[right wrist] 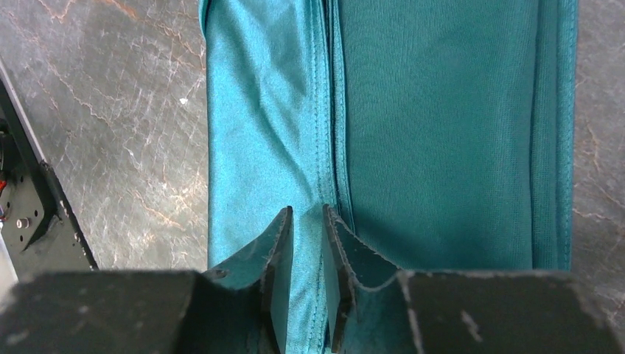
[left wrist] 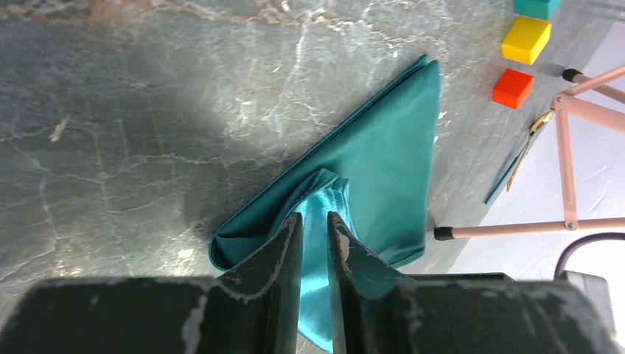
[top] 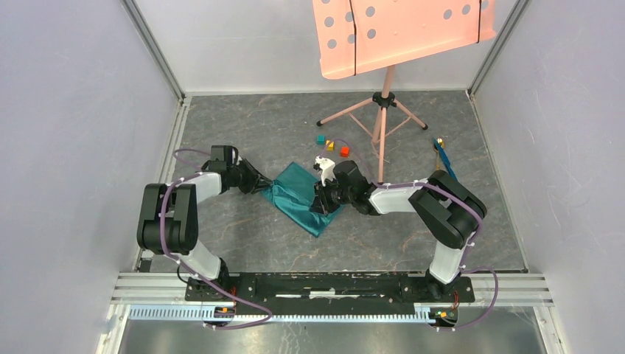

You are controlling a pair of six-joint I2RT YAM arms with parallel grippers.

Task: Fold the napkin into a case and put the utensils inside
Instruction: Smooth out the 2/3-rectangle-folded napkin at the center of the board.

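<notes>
**Both tools pinching napkin mid-fold; utensils waiting far right**

Napkin (top: 302, 195) is lying mid-surface, between the two arms, already doubled into a rough oblong. In the top view its long axis is running diagonally, far-left to near-right.

L tool (left wrist: 315, 220) is sitting at the cloth's left corner. Its fingers are nearly together w/ a bunched, shiny ridge of fabric rising into the gap, so it is gripping the napkin. R tool (right wrist: 307, 214) is coming in from the opposite side, jaws narrowed on a stitched hem that is running straight ahead of it. That looks like a pinch on the napkin too.

Key relation: the cloth is lying straight out in front of each tool, w/ both grips facing each other across it. Any fold will prob. need one edge carried over toward the other.

Fabric is teal, thin and limp, w/ a slight sheen and fine weave. Layered edges are stacking along the right in the R wrist view. It will likely slip or sag if lifted by one point only.

Utensils (top: 443, 156) are lying close together at far right, beyond the pink stand (top: 383, 103). They are slim, one blue, one gold-tipped, and nearer the R arm. Three small cubes (top: 331, 144) are sitting near the stand's feet, just past the napkin. Surface (top: 243, 133) is grey, marbled and matte. No case formed yet.
</notes>
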